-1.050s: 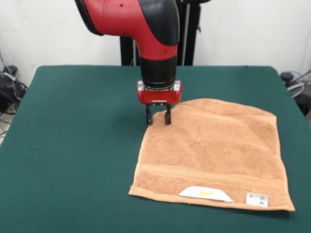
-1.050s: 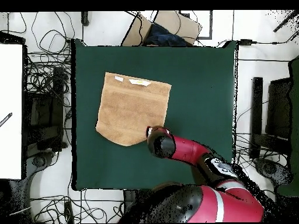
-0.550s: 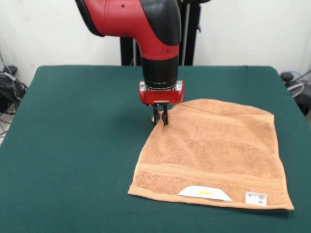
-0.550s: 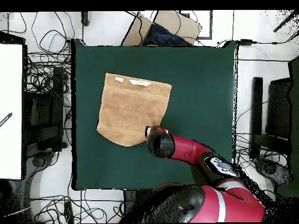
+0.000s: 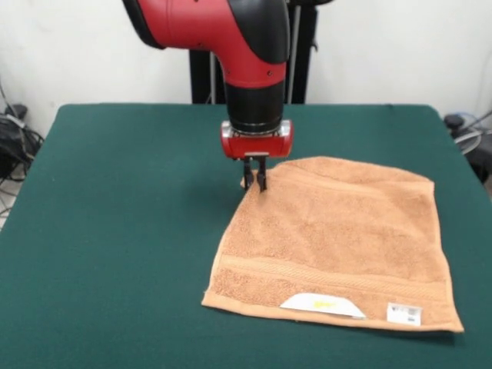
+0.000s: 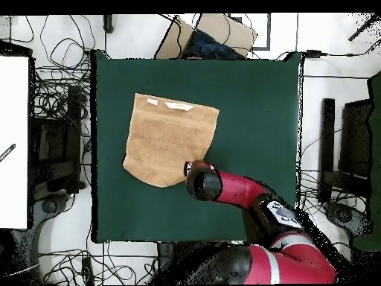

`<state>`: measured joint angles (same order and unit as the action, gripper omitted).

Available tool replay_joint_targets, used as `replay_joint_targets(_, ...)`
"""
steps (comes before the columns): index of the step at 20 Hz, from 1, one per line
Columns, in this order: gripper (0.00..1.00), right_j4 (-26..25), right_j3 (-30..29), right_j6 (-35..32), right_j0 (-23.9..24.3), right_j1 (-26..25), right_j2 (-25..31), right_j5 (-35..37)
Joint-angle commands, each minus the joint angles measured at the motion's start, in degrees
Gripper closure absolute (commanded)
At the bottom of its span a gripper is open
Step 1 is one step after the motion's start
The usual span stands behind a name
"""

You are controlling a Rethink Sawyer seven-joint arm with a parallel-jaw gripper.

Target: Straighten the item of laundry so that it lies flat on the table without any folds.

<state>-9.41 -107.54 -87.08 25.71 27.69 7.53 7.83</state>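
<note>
Although mostly spread out on the large rectangular table covered in dark-green cloth (image 5: 115, 231), lies not yet square: the small tan terry-cloth towel with woven border bands (image 5: 338, 238) sits right of the table's middle in the front view, with its far-left corner drawn in and slightly bunched. Looks to be the reason for the red and black arm (image 5: 246, 69) coming straight down over exactly that corner. Ends in a red-bodied gripper with short black fingers (image 5: 254, 178), drawn nearly together and pinching the towel's edge at the corner, apparently to pull it outward and flatten the slanted left side. Seems otherwise smooth, with no fold across the middle. Shows two white tags (image 5: 323, 306) along the edge nearest the camera, one long and one small, both lying flat. Leaves bare green cloth all round the held corner, so nothing on the table blocks an outward pull. Off the table in the overhead view: tangled black cables (image 6: 59, 97) on the floor and a brown cardboard box (image 6: 216, 33) beyond the far edge, both well apart from the towel.
</note>
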Motion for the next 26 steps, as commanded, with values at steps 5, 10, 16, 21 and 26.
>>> replay_joint_targets(5, 1.00, 0.3, 3.3, -2.5, -4.5, 11.7, -2.4, 26.6)
replay_joint_targets(10, 1.00, -0.4, 4.5, -4.5, -4.8, 11.1, -0.9, 27.2)
replay_joint_targets(16, 1.00, -1.2, 7.8, -3.4, -4.4, 9.6, 0.6, 28.1)
replay_joint_targets(21, 0.00, -1.0, 7.2, -2.1, -2.7, 8.9, 2.9, 25.1)
replay_joint_targets(26, 0.00, -0.9, 7.9, -1.5, -1.9, 7.2, 4.3, 24.0)
